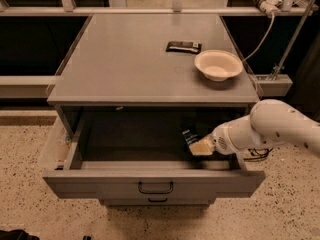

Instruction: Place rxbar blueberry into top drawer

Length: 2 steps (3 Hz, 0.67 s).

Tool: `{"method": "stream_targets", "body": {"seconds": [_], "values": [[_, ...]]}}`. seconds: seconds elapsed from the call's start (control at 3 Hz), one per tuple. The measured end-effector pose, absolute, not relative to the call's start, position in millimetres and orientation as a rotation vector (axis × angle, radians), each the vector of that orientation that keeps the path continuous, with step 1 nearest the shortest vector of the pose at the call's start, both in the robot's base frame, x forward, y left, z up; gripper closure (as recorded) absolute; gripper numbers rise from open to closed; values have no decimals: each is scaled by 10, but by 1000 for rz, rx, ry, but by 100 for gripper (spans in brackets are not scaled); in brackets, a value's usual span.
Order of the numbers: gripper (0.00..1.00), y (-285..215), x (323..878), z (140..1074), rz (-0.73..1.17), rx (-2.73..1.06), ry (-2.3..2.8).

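Observation:
The top drawer (100,183) is pulled open below the grey cabinet top, with a dark interior and a black loop handle (155,187) on its front. My gripper (199,147) reaches in from the right on the white arm (280,126) and is low inside the drawer's right half. It is opening to release the rxbar blueberry (188,136), a small dark-blue wrapped bar with white lettering that sticks out up and to the left of the tan fingertips (203,147). I cannot tell whether the bar touches the drawer floor.
On the cabinet top (125,59) stand a cream bowl (218,64) at the right and a black-brown wrapped bar (183,46) behind it. A lower drawer handle (157,200) shows under the open drawer. A cable and post (280,39) stand at the right. The floor is speckled.

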State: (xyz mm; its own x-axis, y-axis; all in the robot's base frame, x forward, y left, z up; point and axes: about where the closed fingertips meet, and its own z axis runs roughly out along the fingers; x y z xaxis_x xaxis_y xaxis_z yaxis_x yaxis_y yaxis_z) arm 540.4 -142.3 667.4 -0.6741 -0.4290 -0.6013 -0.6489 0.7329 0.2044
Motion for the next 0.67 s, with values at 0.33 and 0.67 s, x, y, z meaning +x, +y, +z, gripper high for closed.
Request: {"method": "stream_targets", "body": {"seconds": [0.33,0.67], "values": [[34,-1423,5404,6674,554,-816,2406],[12,-1423,5404,6674,554,-816,2406]]}}
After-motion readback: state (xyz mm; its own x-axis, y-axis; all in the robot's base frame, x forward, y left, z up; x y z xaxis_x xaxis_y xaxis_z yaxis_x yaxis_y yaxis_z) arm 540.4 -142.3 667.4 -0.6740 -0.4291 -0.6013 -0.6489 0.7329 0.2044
